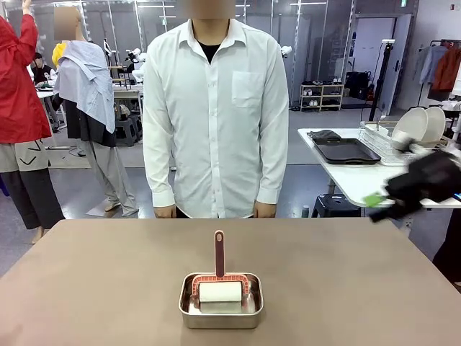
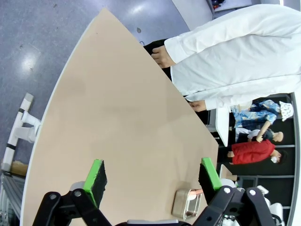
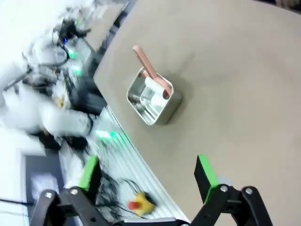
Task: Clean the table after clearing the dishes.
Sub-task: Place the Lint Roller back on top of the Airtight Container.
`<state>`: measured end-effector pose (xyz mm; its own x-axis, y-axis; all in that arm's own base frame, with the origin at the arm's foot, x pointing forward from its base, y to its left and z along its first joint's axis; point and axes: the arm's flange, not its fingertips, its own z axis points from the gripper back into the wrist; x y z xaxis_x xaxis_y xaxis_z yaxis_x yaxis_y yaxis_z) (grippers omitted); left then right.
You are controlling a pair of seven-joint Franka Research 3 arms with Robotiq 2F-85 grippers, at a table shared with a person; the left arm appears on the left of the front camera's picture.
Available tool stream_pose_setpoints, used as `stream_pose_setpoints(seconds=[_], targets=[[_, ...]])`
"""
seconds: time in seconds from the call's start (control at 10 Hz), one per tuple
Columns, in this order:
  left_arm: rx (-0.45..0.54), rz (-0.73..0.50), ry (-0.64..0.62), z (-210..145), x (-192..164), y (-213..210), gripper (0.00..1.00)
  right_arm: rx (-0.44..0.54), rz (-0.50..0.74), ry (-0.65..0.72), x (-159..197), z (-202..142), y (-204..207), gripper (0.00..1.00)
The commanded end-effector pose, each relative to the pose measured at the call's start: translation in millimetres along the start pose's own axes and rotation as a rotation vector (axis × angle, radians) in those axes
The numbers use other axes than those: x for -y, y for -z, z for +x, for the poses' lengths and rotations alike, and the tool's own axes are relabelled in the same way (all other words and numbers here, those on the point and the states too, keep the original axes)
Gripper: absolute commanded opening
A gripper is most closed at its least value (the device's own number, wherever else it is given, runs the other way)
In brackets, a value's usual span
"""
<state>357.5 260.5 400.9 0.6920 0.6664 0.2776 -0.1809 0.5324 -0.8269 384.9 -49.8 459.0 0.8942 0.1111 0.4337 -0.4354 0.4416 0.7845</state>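
The brown table (image 1: 94, 281) carries a small steel pan (image 1: 220, 301) near its front edge. A roller (image 1: 220, 291) with a white roll and a pink handle stands in the pan. White plates (image 1: 419, 125) stand in a wire rack on the white side table, next to a dark tray (image 1: 346, 150). My right gripper (image 1: 380, 202) hangs blurred off the table's right side. In its wrist view the right gripper (image 3: 147, 174) is open far to the right of the pan (image 3: 153, 101). My left gripper (image 2: 153, 176) is open over bare tabletop (image 2: 117, 108), with the pan (image 2: 187, 203) at its lower right.
A person in a white shirt (image 1: 216, 108) stands at the far edge, hands (image 1: 264, 210) down at the table's rim. The white side table (image 1: 353, 180) stands to the right. Other people stand farther back on the left.
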Motion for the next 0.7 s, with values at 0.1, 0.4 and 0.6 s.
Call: stream_pose_setpoints(seconds=[0.1, 0.4, 0.6], targets=[[0.011, -0.009, -0.008, 1, 1, -3, 1.00, 0.720, 0.199, 0.334, 54, -95, -55, 1.00], [0.011, -0.009, -0.008, 1, 1, -3, 1.00, 0.967, 0.281, 0.424, 83, -189, -59, 1.00], [0.011, -0.009, -0.008, 1, 1, -3, 1.00, 1.155, 0.366, 0.599, 99, -221, -49, 1.00]])
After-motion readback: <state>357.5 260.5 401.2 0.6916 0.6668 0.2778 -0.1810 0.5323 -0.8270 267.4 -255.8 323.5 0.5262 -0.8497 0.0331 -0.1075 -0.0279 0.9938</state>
